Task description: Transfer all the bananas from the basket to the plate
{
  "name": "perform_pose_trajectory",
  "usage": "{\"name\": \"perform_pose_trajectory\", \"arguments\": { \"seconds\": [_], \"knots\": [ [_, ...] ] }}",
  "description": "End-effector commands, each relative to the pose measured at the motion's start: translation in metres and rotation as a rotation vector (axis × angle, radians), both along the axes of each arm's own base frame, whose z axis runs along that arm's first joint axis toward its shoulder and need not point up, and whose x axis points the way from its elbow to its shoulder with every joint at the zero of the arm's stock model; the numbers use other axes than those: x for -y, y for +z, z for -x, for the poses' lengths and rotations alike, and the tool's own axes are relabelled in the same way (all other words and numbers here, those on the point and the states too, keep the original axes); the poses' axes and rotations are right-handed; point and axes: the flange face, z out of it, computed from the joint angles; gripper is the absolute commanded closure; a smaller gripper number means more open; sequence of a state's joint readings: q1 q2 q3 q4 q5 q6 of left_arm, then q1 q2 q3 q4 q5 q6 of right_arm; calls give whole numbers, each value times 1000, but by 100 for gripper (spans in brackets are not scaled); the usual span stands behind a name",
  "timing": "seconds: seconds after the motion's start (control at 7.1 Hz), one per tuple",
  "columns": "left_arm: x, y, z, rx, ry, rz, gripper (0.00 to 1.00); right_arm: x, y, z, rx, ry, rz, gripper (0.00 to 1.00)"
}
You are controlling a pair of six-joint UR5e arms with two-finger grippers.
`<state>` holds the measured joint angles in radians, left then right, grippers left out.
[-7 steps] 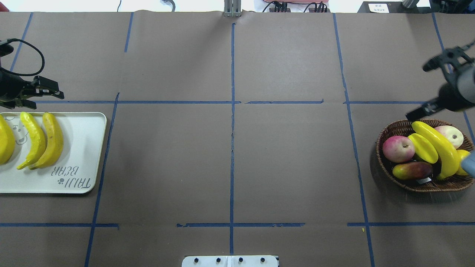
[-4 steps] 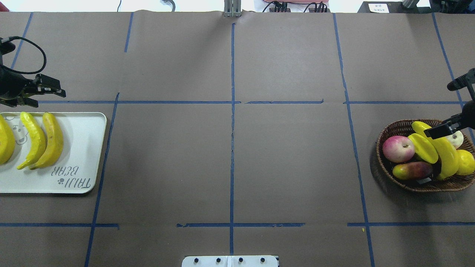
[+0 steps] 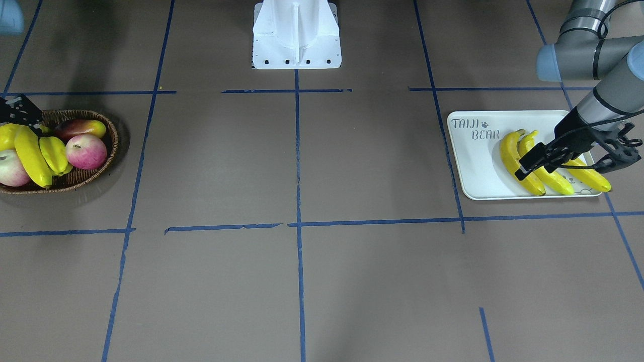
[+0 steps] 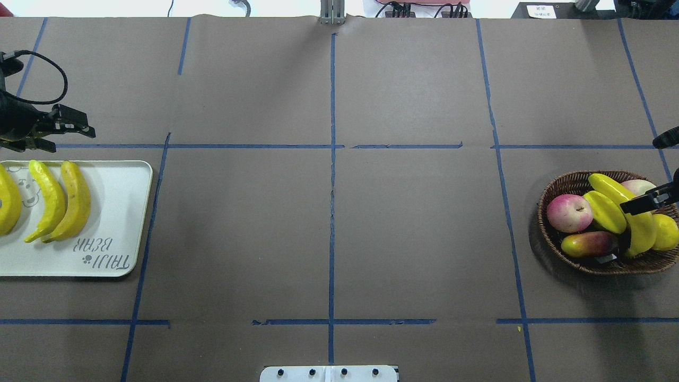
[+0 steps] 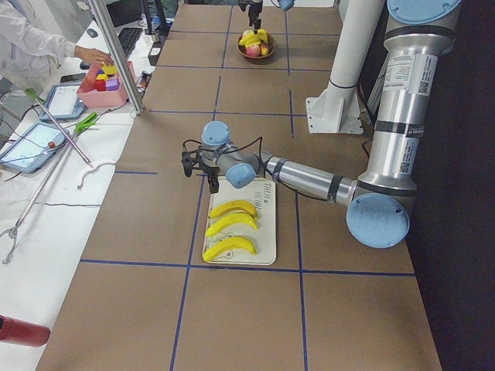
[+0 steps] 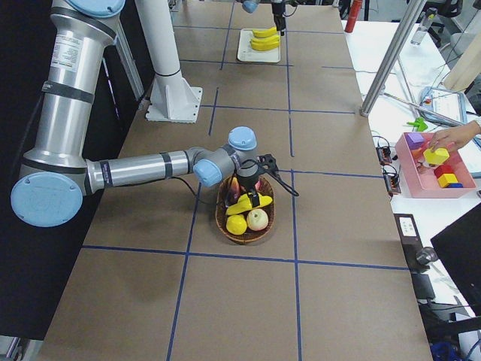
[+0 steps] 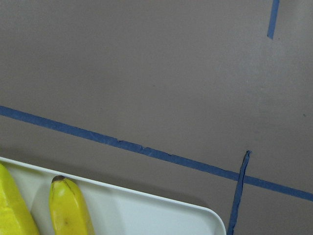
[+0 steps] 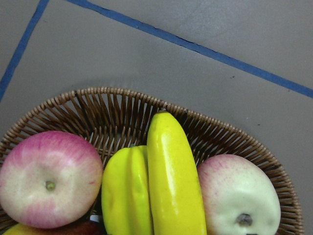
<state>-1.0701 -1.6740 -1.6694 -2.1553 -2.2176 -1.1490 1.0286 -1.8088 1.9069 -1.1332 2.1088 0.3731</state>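
Three bananas (image 4: 77, 200) lie side by side on the white plate (image 4: 114, 212) at the table's left; they also show in the front view (image 3: 513, 158). A fourth banana (image 4: 636, 220) lies in the wicker basket (image 4: 557, 185) at the right, next to a starfruit (image 4: 604, 211). The right wrist view looks straight down on this banana (image 8: 173, 181). My right gripper (image 4: 656, 170) is open above the basket, with one finger (image 4: 644, 201) over this banana. My left gripper (image 4: 66, 139) is open and empty, just past the plate's far edge.
The basket also holds a red apple (image 4: 568, 212), a pale apple (image 4: 639, 187), a mango (image 4: 589, 244) and a yellow pear (image 4: 666, 232). The robot base (image 4: 329, 373) stands at the near middle. Blue tape lines cross the brown table.
My right gripper has moved down and toward me, from beyond the basket's far rim to over the banana in it. My left gripper has barely moved.
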Motion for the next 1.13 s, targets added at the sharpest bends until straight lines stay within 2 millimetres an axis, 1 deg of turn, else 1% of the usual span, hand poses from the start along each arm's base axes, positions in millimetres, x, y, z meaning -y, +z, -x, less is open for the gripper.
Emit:
{"name": "perform_pose_trajectory", "arguments": {
  "seconds": [0.0, 0.14, 0.28, 0.56, 0.7, 0.84, 0.99],
  "knots": [
    [0, -1, 0, -1, 0, -2, 0, -4, 8, 9, -11, -23, 13, 12],
    [0, 0, 0, -1, 0, 0, 0, -6, 9, 16, -15, -37, 17, 17],
    [0, -1, 0, -1, 0, -2, 0, -11, 16, 28, -28, -63, 25, 20],
    [0, -1, 0, -1, -1, -4, 0, -14, 23, 26, -45, -65, 27, 21],
    [0, 0, 0, 0, -1, -1, 0, -15, 21, 24, -43, -67, 18, 21],
    [0, -1, 0, -1, -2, -2, 0, -16, 23, 24, -48, -68, 22, 23],
    [0, -1, 0, -1, -2, -1, 0, -16, 24, 24, -48, -67, 24, 46]
  ]
}}
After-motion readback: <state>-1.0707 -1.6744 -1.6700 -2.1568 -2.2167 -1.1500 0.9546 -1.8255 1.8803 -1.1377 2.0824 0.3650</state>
